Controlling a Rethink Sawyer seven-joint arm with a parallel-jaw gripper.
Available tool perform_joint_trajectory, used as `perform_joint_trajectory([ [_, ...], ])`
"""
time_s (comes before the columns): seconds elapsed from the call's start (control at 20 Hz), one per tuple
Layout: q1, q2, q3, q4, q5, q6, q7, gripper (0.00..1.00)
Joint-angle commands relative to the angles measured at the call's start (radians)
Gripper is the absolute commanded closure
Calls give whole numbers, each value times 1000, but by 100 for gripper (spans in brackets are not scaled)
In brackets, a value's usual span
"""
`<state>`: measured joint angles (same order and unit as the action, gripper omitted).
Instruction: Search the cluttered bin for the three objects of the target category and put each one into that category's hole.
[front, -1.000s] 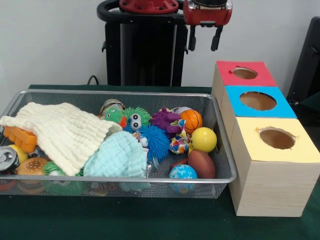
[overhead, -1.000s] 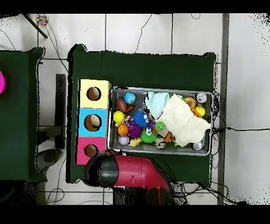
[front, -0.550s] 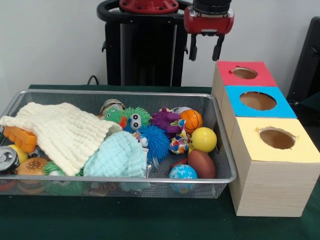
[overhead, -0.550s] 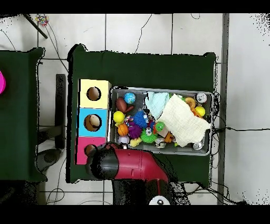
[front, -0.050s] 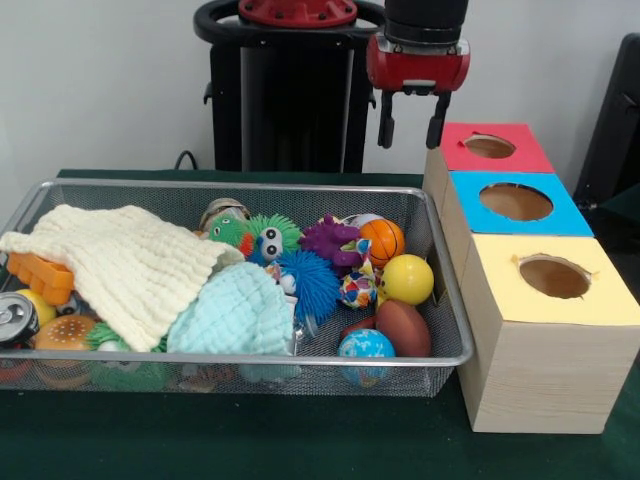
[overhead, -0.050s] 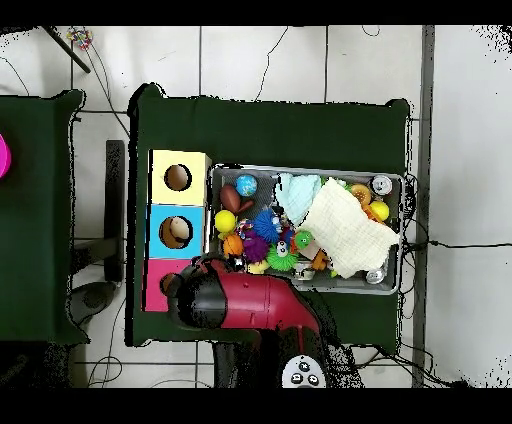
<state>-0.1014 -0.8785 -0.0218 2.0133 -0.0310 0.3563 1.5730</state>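
My gripper (front, -0.050s: 410, 128) hangs open and empty above the far right corner of the wire bin (front, -0.050s: 250, 186), just left of the red box (front, -0.050s: 530, 158). Below it in the bin lie an orange basketball (front, -0.050s: 382, 240), a yellow ball (front, -0.050s: 406, 278), a brown football (front, -0.050s: 403, 327), a globe ball (front, -0.050s: 365, 350) and a patterned ball (front, -0.050s: 358, 290). Spiky toys sit beside them: purple (front, -0.050s: 330, 240), blue (front, -0.050s: 307, 283) and green (front, -0.050s: 250, 232). In the overhead view the arm's red and black head (overhead, -0.050s: 215, 300) covers the gripper at the bin's corner (overhead, -0.050s: 214, 275).
A cream cloth (front, -0.050s: 120, 265) and a pale blue cloth (front, -0.050s: 235, 312) cover the bin's left and middle. A can (front, -0.050s: 15, 318), a toy burger (front, -0.050s: 62, 335) and an orange block (front, -0.050s: 40, 277) lie at the left end. The blue box (front, -0.050s: 565, 215) and yellow box (front, -0.050s: 600, 305) stand in line with the red one.
The gripper has moved toward the front camera, closer to the bin's far right corner. It stays open. Nothing in the bin has moved.
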Motion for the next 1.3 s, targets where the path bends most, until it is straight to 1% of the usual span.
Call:
perform_joint_trajectory([
  [0.05,-40,-2,22,-20,-18,-67,138,0],
  [0.25,-72,-26,41,16,-23,-95,124,0],
  [0.35,-87,-39,43,41,-35,-117,120,0],
  [0.5,-113,-36,37,80,-64,-159,115,0],
  [0.65,-155,-39,46,112,-100,-196,90,0],
  [0.75,-195,-39,66,132,-120,-216,78,0],
  [0.85,-232,-33,89,148,-141,-243,75,0],
  [0.95,-255,-17,108,154,-156,-271,85,0],
  [1.1,-240,9,94,142,-169,-295,109,0],
  [1.3,-214,55,89,112,-158,-319,138,0],
])
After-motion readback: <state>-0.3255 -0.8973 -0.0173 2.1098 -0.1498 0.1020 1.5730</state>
